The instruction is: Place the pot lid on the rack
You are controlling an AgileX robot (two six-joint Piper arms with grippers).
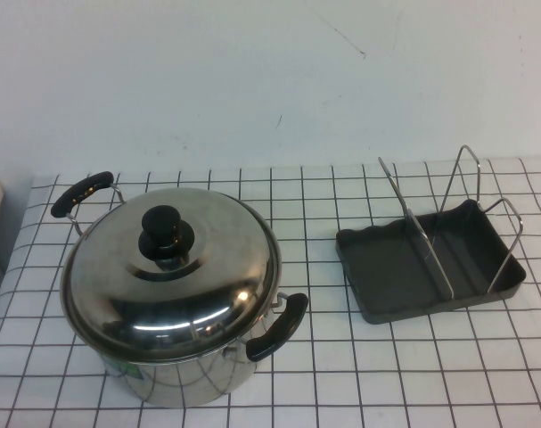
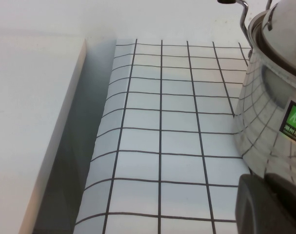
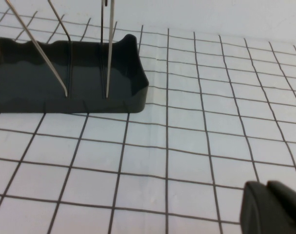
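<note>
The pot lid (image 1: 176,267), shiny domed steel with a black knob (image 1: 166,234), sits on the steel pot (image 1: 181,379) at the table's left. The rack (image 1: 404,267), a dark grey tray with upright wire loops, stands empty at the right. Neither arm shows in the high view. My left gripper (image 2: 265,178) is shut and empty, well above the cloth beside the pot's wall (image 2: 269,122), with the lid's rim (image 2: 284,29) above it. My right gripper (image 3: 266,185) is shut and empty, over the cloth some way from the rack (image 3: 40,78).
The table carries a white cloth with a black grid (image 1: 341,357). The pot has two black handles (image 1: 279,326). A pale board (image 2: 35,122) lies along the cloth's left edge. A white wall stands behind the table.
</note>
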